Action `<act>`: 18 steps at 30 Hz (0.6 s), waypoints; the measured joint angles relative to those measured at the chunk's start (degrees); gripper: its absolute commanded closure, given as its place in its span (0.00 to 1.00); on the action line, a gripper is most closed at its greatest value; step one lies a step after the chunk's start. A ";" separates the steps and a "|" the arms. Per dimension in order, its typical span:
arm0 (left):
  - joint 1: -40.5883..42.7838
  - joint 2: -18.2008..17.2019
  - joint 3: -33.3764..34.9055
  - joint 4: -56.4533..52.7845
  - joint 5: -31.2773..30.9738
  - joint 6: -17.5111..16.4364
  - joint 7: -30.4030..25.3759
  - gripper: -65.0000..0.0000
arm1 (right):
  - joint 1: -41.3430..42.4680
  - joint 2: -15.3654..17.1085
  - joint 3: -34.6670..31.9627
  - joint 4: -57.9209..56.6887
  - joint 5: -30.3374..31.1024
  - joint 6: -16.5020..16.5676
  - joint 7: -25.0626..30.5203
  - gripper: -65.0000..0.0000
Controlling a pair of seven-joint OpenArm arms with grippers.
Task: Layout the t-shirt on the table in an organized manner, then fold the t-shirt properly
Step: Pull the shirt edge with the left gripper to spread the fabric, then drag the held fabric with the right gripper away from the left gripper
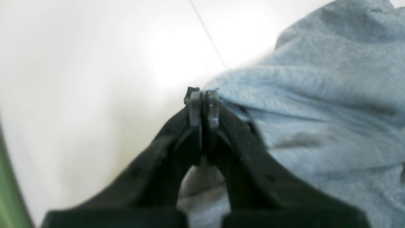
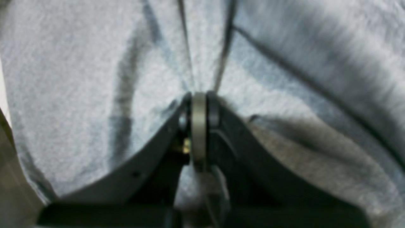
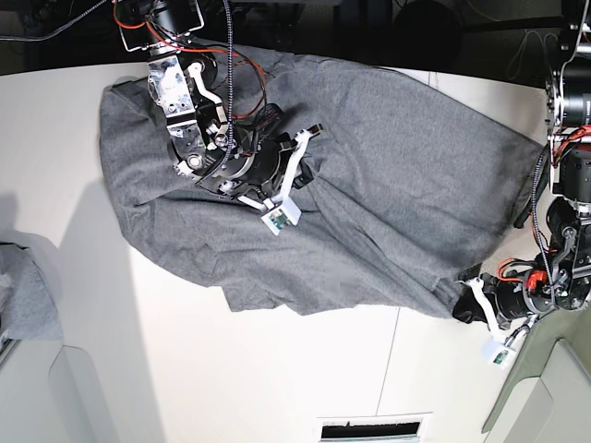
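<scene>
Two grippers clamped on grey t-shirt (image 3: 369, 185), spread rumpled on white table (image 3: 231, 369).
Left gripper (image 1: 204, 95) jaws closed, pinching shirt edge at a corner near the table's dark seam line (image 1: 207, 31). Right gripper (image 2: 199, 98) clenched on a gathered fold mid-shirt, cloth radiating in creases. Another grey cloth bunch (image 3: 23, 291) lies apart at table edge.

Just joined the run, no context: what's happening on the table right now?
Two arms are working a grey t-shirt spread rumpled, not yet flat, on the white table. The right hand is shut on fabric near the shirt's middle. The left hand is closed at the shirt's edge near a corner; whether it actually pinches cloth is unclear. No fold made yet.
</scene>
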 measured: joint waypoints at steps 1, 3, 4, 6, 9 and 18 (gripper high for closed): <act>-0.15 -0.44 0.00 0.07 -0.02 0.00 0.00 1.00 | -0.04 0.00 0.07 0.00 -0.04 0.00 -0.02 1.00; -0.26 -0.81 0.00 0.66 -0.02 0.00 0.00 1.00 | -0.33 0.00 0.04 0.00 0.00 0.00 0.04 1.00; -0.26 -0.83 0.00 0.72 -0.24 0.00 0.00 0.94 | -0.48 0.00 0.04 0.00 0.00 0.00 0.15 1.00; -0.24 -0.72 0.02 0.90 -0.57 -0.04 0.02 0.89 | -0.70 0.00 0.04 0.00 0.00 0.00 0.15 1.00; -0.22 -0.85 0.02 2.38 -0.48 -0.04 0.02 0.89 | -0.76 0.00 0.04 0.00 0.02 0.00 0.17 1.00; -0.24 -0.90 0.00 5.84 -2.69 -0.20 0.83 0.43 | -0.79 0.00 0.04 0.00 -0.02 0.00 0.15 1.00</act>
